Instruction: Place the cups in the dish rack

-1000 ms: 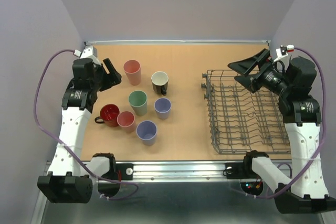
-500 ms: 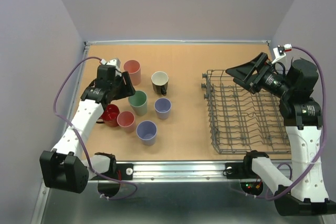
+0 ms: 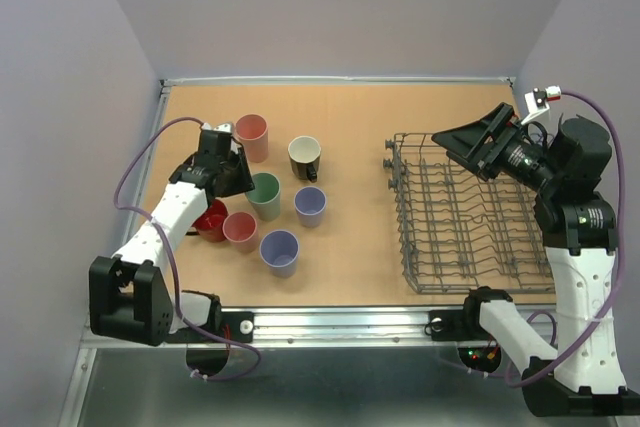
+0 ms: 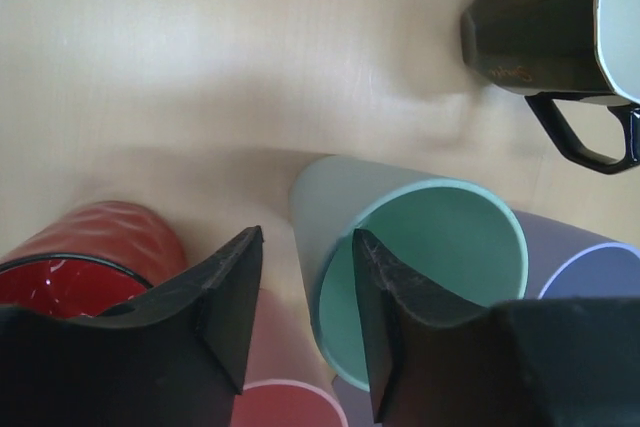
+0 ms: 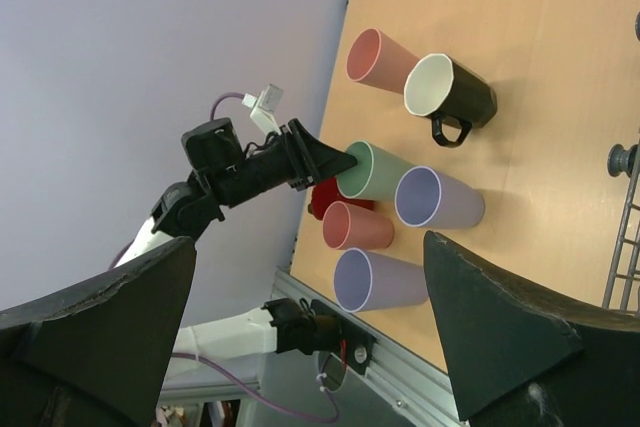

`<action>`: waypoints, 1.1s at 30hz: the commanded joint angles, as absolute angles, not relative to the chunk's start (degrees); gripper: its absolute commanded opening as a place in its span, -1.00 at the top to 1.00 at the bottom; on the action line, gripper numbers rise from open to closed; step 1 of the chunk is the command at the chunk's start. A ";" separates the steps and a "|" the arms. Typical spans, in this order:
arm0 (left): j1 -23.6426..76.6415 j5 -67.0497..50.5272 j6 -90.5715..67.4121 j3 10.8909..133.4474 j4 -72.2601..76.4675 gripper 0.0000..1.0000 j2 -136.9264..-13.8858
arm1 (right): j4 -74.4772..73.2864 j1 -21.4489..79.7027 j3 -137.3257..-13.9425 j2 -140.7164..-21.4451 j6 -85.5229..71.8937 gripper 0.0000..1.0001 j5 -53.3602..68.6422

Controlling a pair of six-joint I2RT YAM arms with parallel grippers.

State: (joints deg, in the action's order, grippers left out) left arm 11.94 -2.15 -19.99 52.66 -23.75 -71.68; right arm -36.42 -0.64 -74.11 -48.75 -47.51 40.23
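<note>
Over on our left, the left gripper now straddles the green cup's rim, jaws narrowing but unclamped. We judge a first pickup imminent. Our right gripper gapes wide.

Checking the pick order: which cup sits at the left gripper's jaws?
The sage-green tumbler, the only green one. The jaws of the left gripper straddle its wall, one inside the rim and one outside.

Left arm, right arm: white links, black joints, black wedge fingers, purple cables.
</note>
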 commanded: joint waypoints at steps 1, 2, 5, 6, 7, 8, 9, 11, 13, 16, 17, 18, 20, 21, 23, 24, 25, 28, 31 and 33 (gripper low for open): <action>12.22 -4.74 -19.60 52.29 -19.08 0.20 -72.77 | -34.54 -0.09 -73.92 -47.90 -46.14 -1.00 39.90; 12.22 -5.18 -19.60 52.29 -18.72 0.28 -73.21 | -34.54 -0.09 -73.74 -47.81 -46.06 -1.00 39.82; 12.22 -5.80 -19.42 52.82 -18.46 0.72 -74.00 | -34.54 -0.09 -73.13 -47.64 -46.32 -1.00 39.73; 12.22 -5.28 -19.42 53.52 -18.81 0.95 -74.44 | -34.54 -0.09 -73.04 -47.64 -46.23 -1.00 39.64; 12.22 -5.10 -19.42 54.05 -19.68 1.00 -74.44 | -34.54 -0.09 -72.95 -47.72 -46.32 -1.00 39.64; 12.22 -4.66 -19.42 54.57 -20.30 1.00 -74.36 | -34.54 -0.09 -72.86 -47.72 -46.41 -1.00 39.64; 12.22 -4.22 -19.34 55.19 -21.00 1.00 -74.09 | -34.45 -0.09 -72.95 -47.72 -46.32 -1.00 39.73; 12.22 -2.99 -19.25 57.21 -23.19 1.00 -73.39 | -34.45 -0.17 -73.12 -47.72 -46.06 -1.00 40.16; 12.22 -1.76 -18.99 59.76 -25.66 1.00 -72.51 | -34.45 -0.09 -73.04 -47.55 -45.88 -1.00 40.08; 12.22 -0.45 -19.42 63.09 -28.20 1.00 -71.72 | -34.37 -0.18 -72.42 -47.37 -46.23 -1.00 39.73; 12.22 -0.53 -19.60 64.06 -28.91 1.00 -71.54 | -34.37 -0.18 -72.33 -47.46 -46.32 -1.00 39.73; 12.22 -0.53 -20.03 65.99 -29.96 1.00 -71.19 | -34.37 -0.09 -72.16 -47.55 -46.58 -1.00 39.38; 12.22 -0.53 -20.39 68.10 -30.93 1.00 -70.75 | -34.37 -0.17 -72.16 -47.55 -46.76 -1.00 38.15; 12.22 -0.53 -20.39 69.07 -31.11 1.00 -70.49 | -34.37 -0.09 -72.25 -47.46 -47.11 -1.00 35.80; 12.22 -0.88 -20.92 72.50 -31.73 1.00 -69.17 | -34.28 -0.17 -72.68 -46.59 -49.56 -1.00 30.53; 12.22 -1.14 -20.92 73.73 -31.90 1.00 -68.65 | -34.02 -0.09 -72.86 -46.32 -49.57 -1.00 30.50; 12.22 -1.66 -21.09 76.09 -31.73 1.00 -67.42 | -32.88 -0.09 -73.30 -46.49 -50.61 -1.00 29.02; 12.22 -3.77 -22.05 79.88 -29.54 1.00 -64.08 | -32.08 -0.17 -75.14 -48.68 -51.76 -1.00 30.32; 12.22 -7.36 -24.69 80.59 -22.08 1.00 -60.56 | -30.51 -0.18 -77.08 -51.41 -53.17 -1.00 31.20; 12.22 -13.84 -28.45 80.68 -15.32 1.00 -59.77 | -26.05 -0.09 -77.17 -52.47 -54.75 -1.00 33.38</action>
State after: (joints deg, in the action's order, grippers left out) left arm 11.94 -4.49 -22.74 77.97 -26.98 -62.92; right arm -34.59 -0.64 -73.73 -50.68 -51.75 31.90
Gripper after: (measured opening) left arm 0.080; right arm 0.998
